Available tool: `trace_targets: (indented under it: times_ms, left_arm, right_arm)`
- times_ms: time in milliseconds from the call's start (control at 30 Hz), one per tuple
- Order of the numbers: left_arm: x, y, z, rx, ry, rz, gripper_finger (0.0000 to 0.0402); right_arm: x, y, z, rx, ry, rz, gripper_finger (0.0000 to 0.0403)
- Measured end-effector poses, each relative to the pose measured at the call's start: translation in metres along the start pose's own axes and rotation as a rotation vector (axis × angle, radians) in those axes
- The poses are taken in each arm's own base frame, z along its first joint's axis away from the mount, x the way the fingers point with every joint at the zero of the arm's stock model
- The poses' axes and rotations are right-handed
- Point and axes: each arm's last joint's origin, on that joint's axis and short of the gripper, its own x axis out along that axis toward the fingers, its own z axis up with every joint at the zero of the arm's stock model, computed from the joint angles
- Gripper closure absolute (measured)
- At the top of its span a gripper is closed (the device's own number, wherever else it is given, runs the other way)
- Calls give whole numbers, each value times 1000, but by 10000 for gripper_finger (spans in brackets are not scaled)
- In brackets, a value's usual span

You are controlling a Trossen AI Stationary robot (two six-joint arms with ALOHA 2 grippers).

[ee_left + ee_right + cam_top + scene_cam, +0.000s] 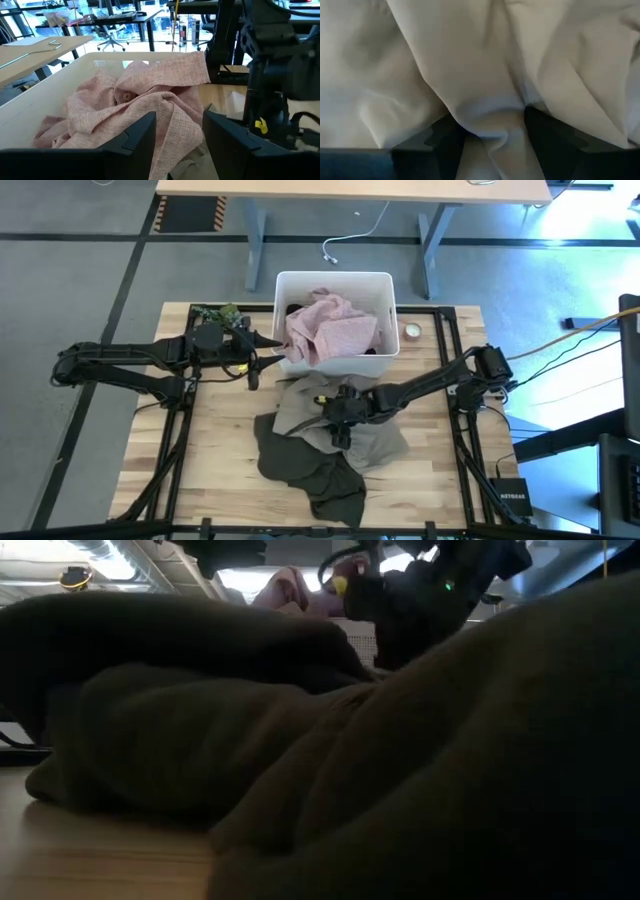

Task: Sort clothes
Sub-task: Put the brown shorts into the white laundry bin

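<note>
Right claw (338,423) closing on khaki garment (380,442) fold may drag olive garment (310,470) at 7 o'clock; left claw (252,372) apart.

**Clothes: one in the bin, two on the table**

A pale pink, loosely woven fabric garment (330,328) lies crumpled in the white bin, heaped above its rim, with one flap draped over the wall toward the table's middle. Beside it in the bin a bit of black fabric (296,308) shows, mostly hidden.

A khaki-tan soft garment (385,442) lies rumpled on the wooden table just in front of the bin; a fold of it is bunched up into a ridge. A dark olive green garment (310,468) lies spread and wrinkled nearer the table's front edge, overlapping the tan one.
</note>
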Motion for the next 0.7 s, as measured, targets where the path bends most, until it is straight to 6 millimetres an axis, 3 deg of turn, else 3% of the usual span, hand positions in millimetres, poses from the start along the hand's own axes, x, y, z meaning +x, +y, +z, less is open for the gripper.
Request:
trace_targets:
  times_ms: [133, 333, 467, 700]
  left_arm:
    - [0, 0, 0, 0, 1, 0, 245]
    - [0, 0, 0, 14, 5, 0, 245]
    - [0, 0, 0, 25, 5, -1, 245]
    - [0, 0, 0, 25, 4, -1, 245]
  right_arm:
    - [5, -2, -3, -16, 7, -52, 234]
    - [-1, -3, -5, -29, 27, -74, 377]
    - [-25, 3, -4, -66, -12, -81, 373]
    - [-93, 13, 14, -78, -165, -142, 391]
